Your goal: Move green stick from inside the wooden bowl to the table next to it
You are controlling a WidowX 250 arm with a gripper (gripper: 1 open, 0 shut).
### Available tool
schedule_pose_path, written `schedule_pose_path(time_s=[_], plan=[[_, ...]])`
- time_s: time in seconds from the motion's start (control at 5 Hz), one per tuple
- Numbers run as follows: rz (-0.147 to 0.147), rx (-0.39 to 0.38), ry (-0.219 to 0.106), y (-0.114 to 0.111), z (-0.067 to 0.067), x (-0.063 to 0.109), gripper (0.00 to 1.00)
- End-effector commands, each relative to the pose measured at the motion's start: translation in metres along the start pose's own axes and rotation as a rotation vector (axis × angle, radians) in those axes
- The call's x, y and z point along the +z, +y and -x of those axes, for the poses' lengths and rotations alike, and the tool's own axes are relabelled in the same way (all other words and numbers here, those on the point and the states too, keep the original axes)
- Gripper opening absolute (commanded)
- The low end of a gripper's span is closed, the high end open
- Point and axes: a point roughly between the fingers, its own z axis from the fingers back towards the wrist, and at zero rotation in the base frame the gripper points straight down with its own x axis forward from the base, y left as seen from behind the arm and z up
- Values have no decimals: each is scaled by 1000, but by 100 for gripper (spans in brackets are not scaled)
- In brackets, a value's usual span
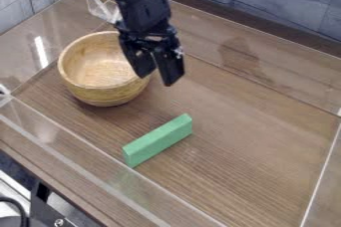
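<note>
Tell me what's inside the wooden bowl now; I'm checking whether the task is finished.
The wooden bowl shows only its pale grained inside, nothing in it. The pincer covers part of its right rim. The green stick lies on the table, apart from the bowl.

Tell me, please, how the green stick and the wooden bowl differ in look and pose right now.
The green stick is bright green, flat and elongated; the wooden bowl is light tan, round and thick-walled. The stick lies flat nearer the front of the table, set diagonally, while the bowl sits upright further back with nothing inside. The stick is shorter than the bowl is wide. Both rest on the table, apart from each other.
</note>
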Motion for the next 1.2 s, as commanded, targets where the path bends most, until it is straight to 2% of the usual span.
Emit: schedule_pose_path(time_s=[0.0, 0.2, 0.4, 0.6, 1.0], plan=[[-46, 73, -75, 0, 0, 4, 100], [-66, 112, -89, 4, 0, -3, 100], [-76, 105, -85, 13, 3, 17, 100], [-74, 102, -99, 12, 3, 38, 100], [-64, 75, -73, 1, -13, 10, 100]])
